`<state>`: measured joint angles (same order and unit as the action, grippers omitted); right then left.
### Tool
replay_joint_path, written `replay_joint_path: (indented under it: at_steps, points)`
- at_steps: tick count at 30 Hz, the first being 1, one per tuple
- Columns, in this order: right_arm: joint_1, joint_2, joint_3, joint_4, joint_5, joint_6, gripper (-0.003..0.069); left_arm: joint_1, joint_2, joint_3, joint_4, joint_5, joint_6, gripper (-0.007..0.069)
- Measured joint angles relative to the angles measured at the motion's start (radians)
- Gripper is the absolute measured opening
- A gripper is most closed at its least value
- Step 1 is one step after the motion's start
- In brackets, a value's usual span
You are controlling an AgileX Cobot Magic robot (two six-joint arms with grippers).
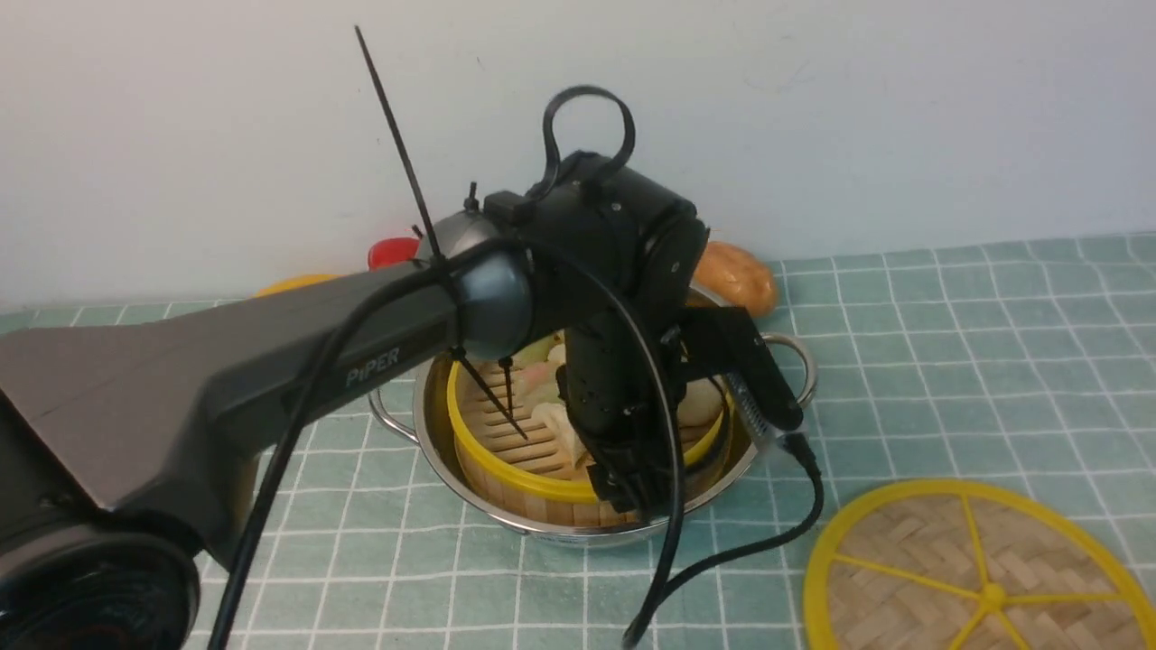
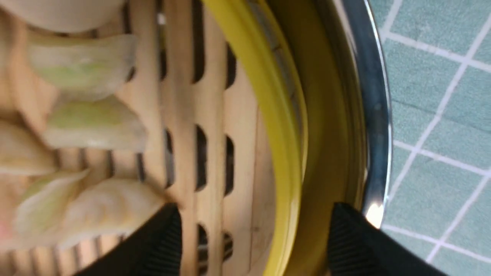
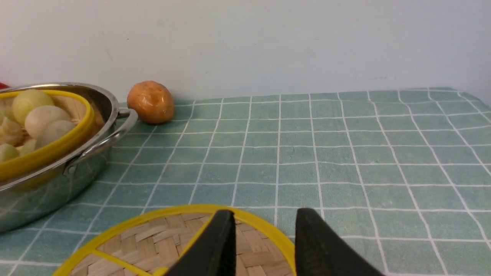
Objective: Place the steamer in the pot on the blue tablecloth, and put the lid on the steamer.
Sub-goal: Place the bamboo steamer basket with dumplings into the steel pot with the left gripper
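Note:
The steamer [image 1: 506, 451], a bamboo basket with yellow rims and pale dumplings, sits inside the shiny pot [image 1: 560, 533] on the blue tablecloth [image 1: 948, 361]. My left gripper [image 1: 623, 487] points down at the steamer's near rim. In the left wrist view the left gripper [image 2: 255, 207] is open. One of its fingers stands inside the steamer's yellow rim [image 2: 284, 134] and the other between that rim and the pot wall [image 2: 374, 96]. The lid [image 1: 975, 578] lies flat on the cloth to the right. My right gripper [image 3: 264, 211] hovers open over the edge of the lid [image 3: 153, 237].
An orange-brown bun-like item [image 1: 736, 275] lies behind the pot by the wall. A red object [image 1: 393, 251] and a yellow one [image 1: 293, 284] sit behind my left arm. A black cable [image 1: 722, 560] hangs from my left arm in front of the pot.

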<state>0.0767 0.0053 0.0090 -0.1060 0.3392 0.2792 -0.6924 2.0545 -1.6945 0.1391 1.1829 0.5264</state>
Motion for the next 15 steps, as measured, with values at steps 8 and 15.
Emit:
replay_joint_path:
  at_steps: [8,15]
  points:
    - [0.000,0.000,0.000,0.000,-0.001,0.000,0.0242,0.004,-0.110,-0.217,0.017,0.026,-0.028,0.0430]
    - [0.000,0.000,0.000,-0.001,-0.001,0.000,0.0242,0.065,-0.307,-0.336,0.225,0.029,-0.144,0.0012]
